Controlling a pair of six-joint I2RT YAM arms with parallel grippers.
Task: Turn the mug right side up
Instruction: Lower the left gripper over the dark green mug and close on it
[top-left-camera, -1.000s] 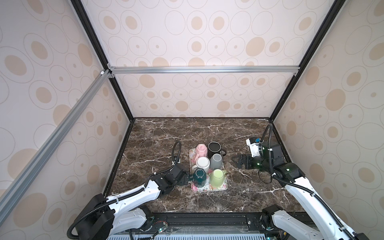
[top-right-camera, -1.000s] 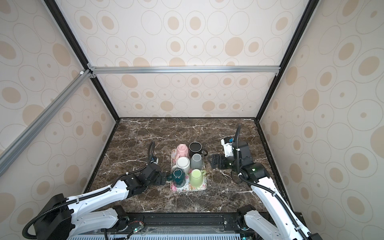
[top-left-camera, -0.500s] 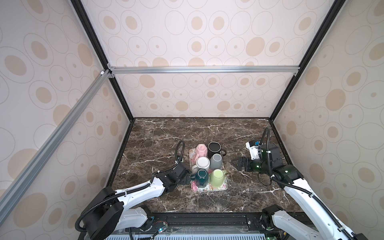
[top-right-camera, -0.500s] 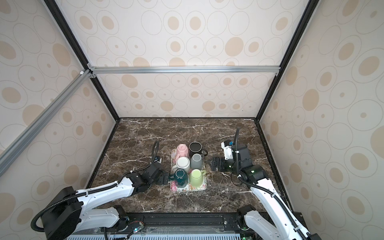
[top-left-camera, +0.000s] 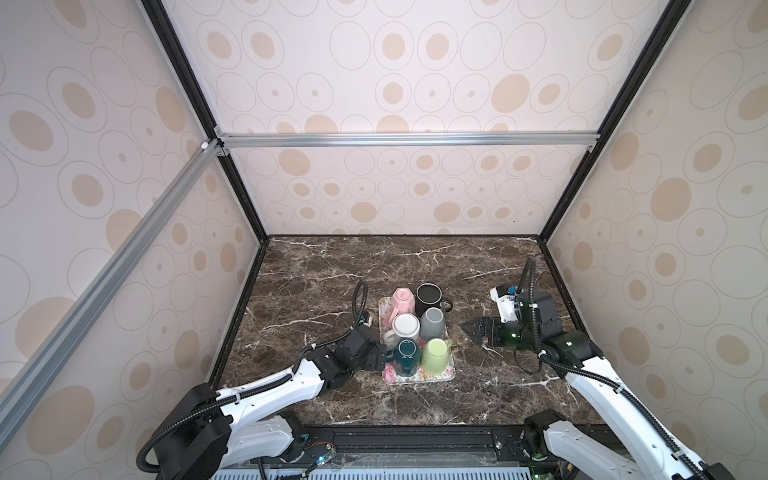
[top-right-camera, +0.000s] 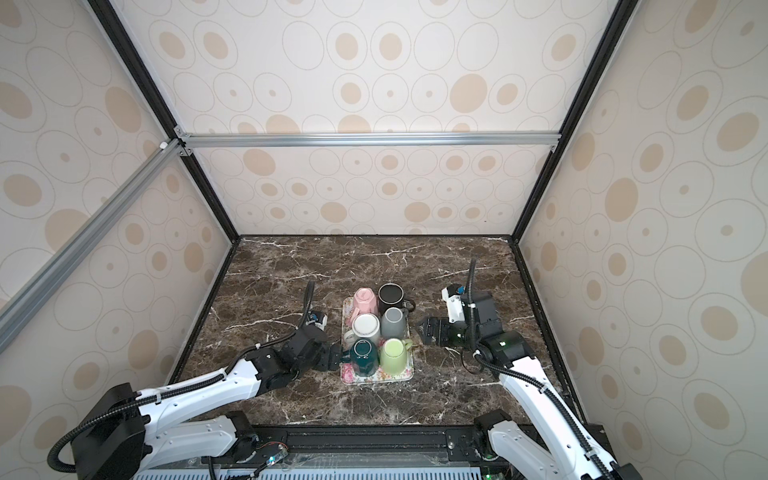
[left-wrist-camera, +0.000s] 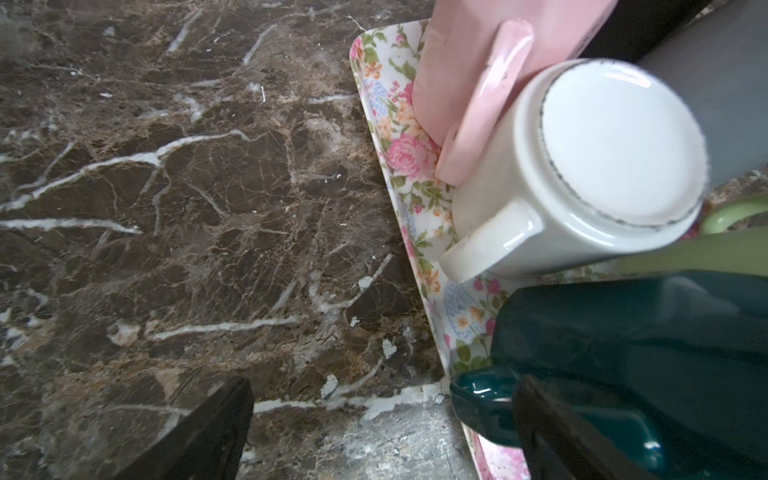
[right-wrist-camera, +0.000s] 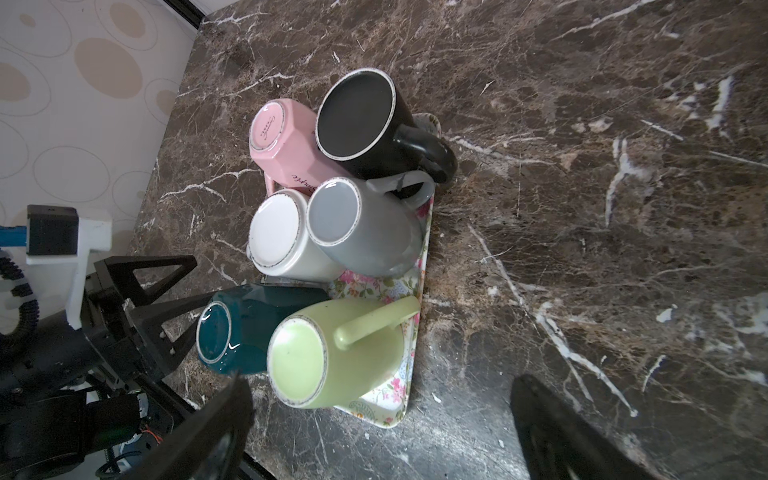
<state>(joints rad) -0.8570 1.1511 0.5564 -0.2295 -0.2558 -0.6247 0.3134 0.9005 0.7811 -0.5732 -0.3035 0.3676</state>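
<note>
teal mug (top-left-camera: 405, 353): upside down, near-left spot on tray (top-left-camera: 417, 378)
left gripper (top-left-camera: 384, 358): jaws wide open, mug handle between them (contact unclear)
right gripper (top-left-camera: 473, 326): open, empty, right of tray

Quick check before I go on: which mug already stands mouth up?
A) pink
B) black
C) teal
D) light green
B: in the right wrist view the black mug shows its open mouth and dark inside, while the pink mug, teal mug and light green mug show their bases.
</note>
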